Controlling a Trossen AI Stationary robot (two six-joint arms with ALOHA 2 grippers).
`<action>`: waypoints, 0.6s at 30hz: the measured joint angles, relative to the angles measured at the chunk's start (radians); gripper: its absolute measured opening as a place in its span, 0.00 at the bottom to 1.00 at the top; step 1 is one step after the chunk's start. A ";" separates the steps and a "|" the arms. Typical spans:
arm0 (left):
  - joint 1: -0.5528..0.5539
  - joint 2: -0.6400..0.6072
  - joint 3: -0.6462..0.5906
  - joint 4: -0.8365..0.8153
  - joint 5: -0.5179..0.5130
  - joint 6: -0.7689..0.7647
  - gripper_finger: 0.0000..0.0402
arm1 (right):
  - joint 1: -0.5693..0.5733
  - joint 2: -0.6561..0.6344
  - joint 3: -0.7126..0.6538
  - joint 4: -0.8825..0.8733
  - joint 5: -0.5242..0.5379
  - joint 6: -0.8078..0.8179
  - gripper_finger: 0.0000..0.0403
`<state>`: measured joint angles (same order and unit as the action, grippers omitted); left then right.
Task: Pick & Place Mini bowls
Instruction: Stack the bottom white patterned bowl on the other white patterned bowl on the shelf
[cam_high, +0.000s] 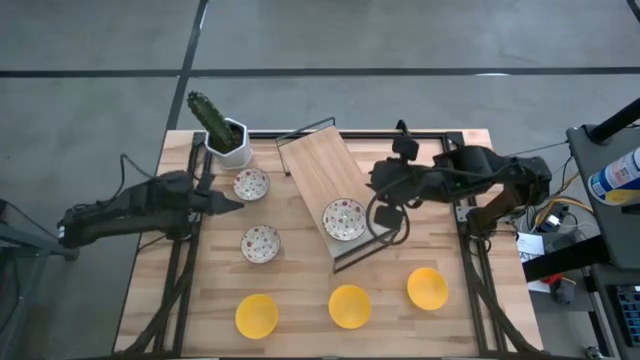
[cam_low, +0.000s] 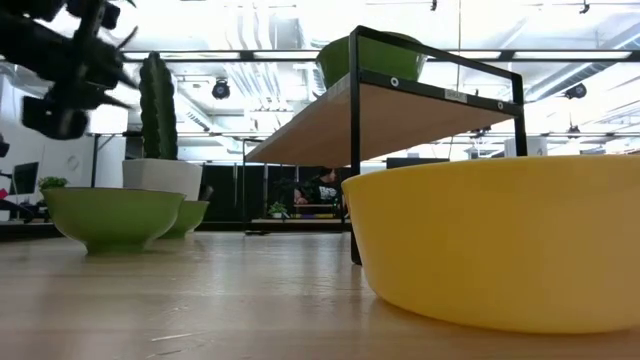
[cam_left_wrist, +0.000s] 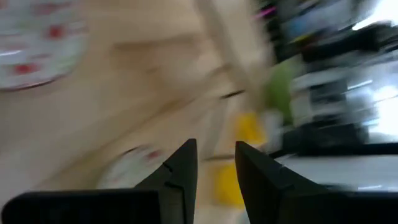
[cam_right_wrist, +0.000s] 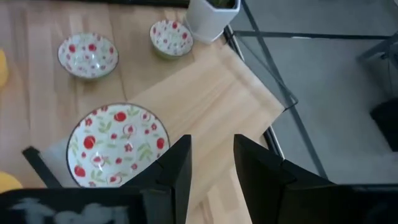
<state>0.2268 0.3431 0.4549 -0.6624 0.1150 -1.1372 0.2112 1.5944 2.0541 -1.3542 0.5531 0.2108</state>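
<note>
Three white bowls with red-speckled insides show in the high view. One (cam_high: 251, 184) sits by the cactus pot, one (cam_high: 261, 242) rests nearer on the table, and one (cam_high: 343, 219) stands on the wooden shelf (cam_high: 318, 170). Three yellow bowls (cam_high: 256, 314) (cam_high: 349, 306) (cam_high: 427, 288) stand in a row along the near edge. My left gripper (cam_high: 232, 204) (cam_left_wrist: 214, 168) hovers open between the two speckled table bowls. My right gripper (cam_high: 378, 190) (cam_right_wrist: 211, 162) is open above the shelf, just right of the bowl (cam_right_wrist: 118, 146) on it.
A white hexagonal pot with a cactus (cam_high: 228, 140) stands at the far left corner. The wooden shelf on its black frame (cam_low: 440, 90) sits askew mid-table. Bare wood lies between the speckled bowls and the yellow row. A cart with a canister stands off the table's right.
</note>
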 joint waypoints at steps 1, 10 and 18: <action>0.000 0.033 0.031 -0.053 0.000 0.029 0.25 | -0.005 -0.002 0.000 0.007 0.000 0.000 0.29; -0.010 0.326 0.208 -0.219 0.001 0.224 0.25 | -0.027 0.024 -0.001 0.016 0.001 -0.008 0.27; -0.025 0.531 0.235 -0.211 0.027 0.298 0.25 | -0.026 0.035 -0.001 0.067 -0.004 -0.008 0.24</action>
<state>0.2017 0.8742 0.6897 -0.8732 0.1425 -0.8387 0.1852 1.6299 2.0529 -1.2872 0.5495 0.2024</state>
